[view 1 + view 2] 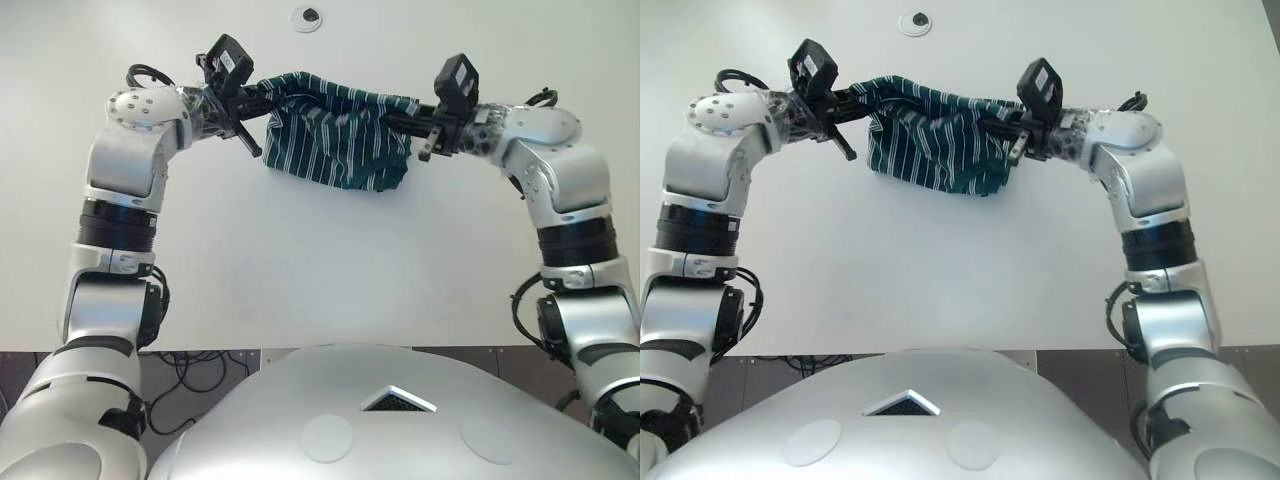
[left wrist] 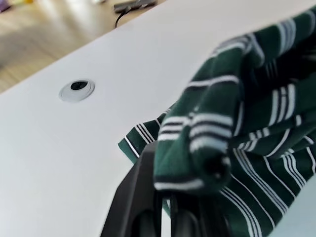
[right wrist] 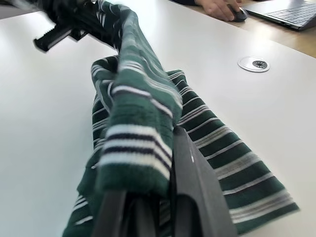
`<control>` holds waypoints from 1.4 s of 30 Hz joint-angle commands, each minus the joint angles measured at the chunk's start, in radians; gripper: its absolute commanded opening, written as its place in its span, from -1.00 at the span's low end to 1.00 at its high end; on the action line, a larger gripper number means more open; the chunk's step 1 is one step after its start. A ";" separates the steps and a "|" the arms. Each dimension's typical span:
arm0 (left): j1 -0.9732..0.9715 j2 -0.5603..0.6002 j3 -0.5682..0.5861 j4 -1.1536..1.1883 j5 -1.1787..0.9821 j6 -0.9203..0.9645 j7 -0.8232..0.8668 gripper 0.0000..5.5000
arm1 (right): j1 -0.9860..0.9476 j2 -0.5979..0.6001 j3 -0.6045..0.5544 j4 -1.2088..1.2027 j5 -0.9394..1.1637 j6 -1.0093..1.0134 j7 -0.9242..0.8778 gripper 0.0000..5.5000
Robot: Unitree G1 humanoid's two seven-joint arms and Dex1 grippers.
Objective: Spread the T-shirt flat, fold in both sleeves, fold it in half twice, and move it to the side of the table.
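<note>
1. T-shirt: dark green with thin white stripes, bunched and not flat. It hangs between the two grippers at the far middle of the white table.
2. Top edge of the cloth is pulled into a loose rope from left to right. The lower folds sag and rest on the tabletop.
3. Left gripper: clamped on the shirt's left end, which wraps over its black fingers in the left wrist view.
4. Right gripper: closed on the right end, with the striped fabric draped over its fingers.
5. Both grippers are raised above the table at about the same height, well apart.
6. Round cable grommet: set in the table, just beyond the shirt on the far side.
</note>
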 commanded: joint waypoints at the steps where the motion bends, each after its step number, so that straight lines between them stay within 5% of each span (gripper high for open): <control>1: -0.083 -0.054 -0.003 0.127 0.047 0.004 0.041 -0.85 | -0.076 0.058 -0.019 0.142 -0.037 0.013 -0.054 -0.99; 6: -0.156 -0.141 0.029 0.289 0.071 -0.049 0.113 -0.59 | -0.124 0.091 -0.035 0.281 -0.086 -0.012 -0.110 -0.60; 14: -0.183 -0.151 0.138 0.449 0.160 -0.243 0.418 -0.59 | -0.210 0.140 -0.175 0.415 -0.147 -0.227 -0.389 -0.59; 21: -0.022 -0.177 0.082 0.172 0.116 -0.282 0.235 -0.82 | -0.082 0.257 0.008 0.127 -0.068 -0.198 -0.119 -0.92; 28: 0.086 -0.100 -0.015 0.051 0.190 -0.165 0.131 -0.99 | -0.112 0.331 0.118 0.270 -0.163 -0.118 -0.126 -1.00; 34: 0.142 -0.042 -0.131 0.032 0.299 -0.133 0.070 -0.99 | -0.230 0.358 -0.026 0.587 -0.199 -0.176 -0.343 -1.00; 42: 0.136 -0.051 -0.130 0.073 0.332 -0.169 0.093 -0.99 | -0.300 0.359 -0.160 0.734 -0.172 -0.244 -0.402 -1.00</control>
